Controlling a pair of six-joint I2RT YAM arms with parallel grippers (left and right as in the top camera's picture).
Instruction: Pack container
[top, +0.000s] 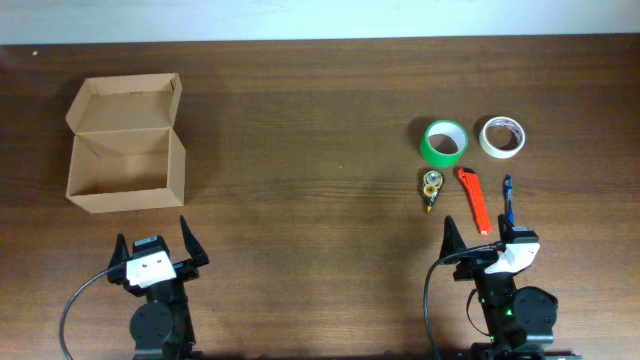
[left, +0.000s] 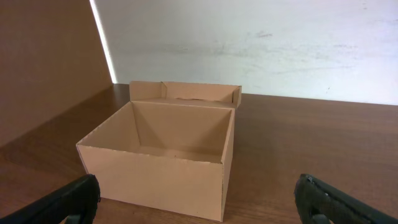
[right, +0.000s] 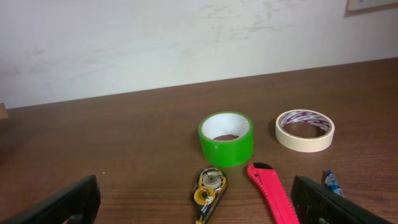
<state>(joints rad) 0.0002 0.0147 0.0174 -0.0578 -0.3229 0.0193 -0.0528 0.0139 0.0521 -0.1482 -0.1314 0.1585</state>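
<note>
Packing is only starting, as I am judging it, because the container (top: 125, 145) is showing a bare inside in the left wrist view; it is sitting at about ten o'clock on the table (top: 320, 90) seen from overhead, with its flap lid lying open toward twelve o'clock.

The things to pack are lying well apart from it, at about two o'clock: a green tape roll (top: 445, 142), a cream tape roll (top: 502, 137) near it at three o'clock, and below them a yellow tape dispenser (top: 431, 187), an orange cutter (top: 473, 200) and a blue pen (top: 507, 200).

For doing this step well, I am advising that the right arm is taking one thing at a time, beginning with the green tape roll; it is lying apart from its neighbours, and its wall is offering the fingers a firm hold. The orange cutter and the blue pen are lying near each other, so a descent between them is risking to push one aside. The way to the container is long, so a hand-over to the left arm is probably being needed.

At six o'clock of the items the right gripper (top: 480, 235) is hovering high, jaws spread wide and holding nothing; the left gripper (top: 152, 240) is hovering at six o'clock of the container and pointing at it, jaws equally released and empty.
</note>
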